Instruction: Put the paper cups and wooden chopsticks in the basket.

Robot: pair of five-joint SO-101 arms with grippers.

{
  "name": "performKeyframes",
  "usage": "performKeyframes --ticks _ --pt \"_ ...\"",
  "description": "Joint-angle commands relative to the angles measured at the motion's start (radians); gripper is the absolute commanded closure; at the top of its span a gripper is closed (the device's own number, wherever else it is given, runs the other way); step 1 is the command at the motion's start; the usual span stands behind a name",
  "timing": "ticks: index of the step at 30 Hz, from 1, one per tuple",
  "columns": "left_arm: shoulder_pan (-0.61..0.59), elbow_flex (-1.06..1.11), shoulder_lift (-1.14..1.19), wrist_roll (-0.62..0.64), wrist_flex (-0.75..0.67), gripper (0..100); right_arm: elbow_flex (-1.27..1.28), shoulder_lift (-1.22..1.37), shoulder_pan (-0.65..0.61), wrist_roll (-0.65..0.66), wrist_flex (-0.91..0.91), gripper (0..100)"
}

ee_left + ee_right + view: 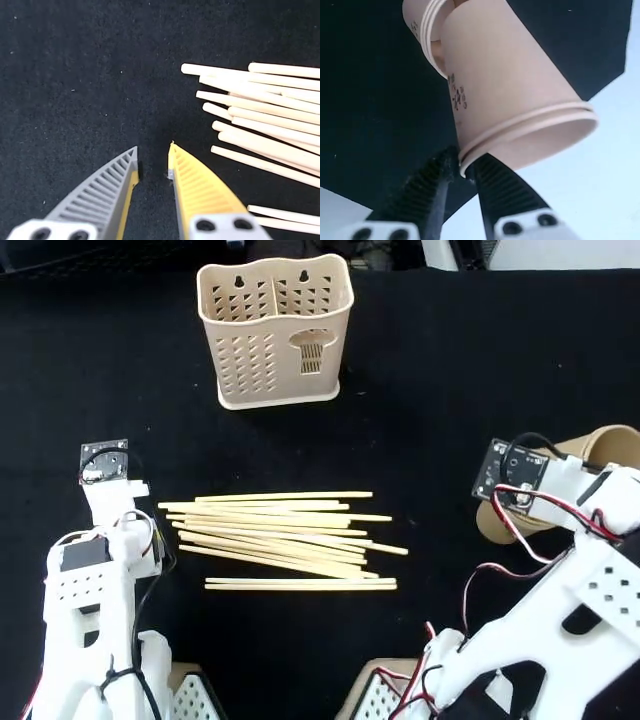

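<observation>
**A:** What is left of the wooden chopsticks (285,538)?

**B:** The left arm (95,580), just beside the pile's left ends. From above, the body of its hand mostly covers the fingers. Its own wrist view shows them: the left hand (153,150) is low over the black table (450,370), slightly spread with nothing between the fingers, and the stick ends lie close by.

**A:** And the pile itself?

**B:** A loose heap lying flat on the table, the sticks roughly parallel. Beyond it, toward the far edge, the basket (275,330) stands upright, split by a divider into two compartments.

**A:** Right of the chopsticks?

**B:** The right arm (590,580), well apart from the pile. From above, the paper cups (612,448) stick out from under its wrist, stacked together and tipped on their side. The wrist view adds the grip: the right hand (462,161) is pinching the rim at the stack's open end. I cannot tell whether the cups rest on the table.
</observation>
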Motion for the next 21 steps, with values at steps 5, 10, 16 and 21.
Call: performKeyframes --ticks 5,10,16,21 --pt "0.01 -0.005 -0.017 0.006 -0.012 89 0.111 -0.01 0.046 0.011 -0.203 98.6" --pt "0.01 -0.007 -0.017 0.006 -0.012 89 0.165 -0.015 0.043 0.011 -0.219 98.6" --pt "0.01 -0.007 -0.017 0.006 -0.012 89 0.168 -0.015 0.025 0.014 -0.209 98.6" --pt "0.01 -0.01 -0.017 0.006 -0.012 89 0.162 -0.016 -0.026 0.077 -0.095 98.6"
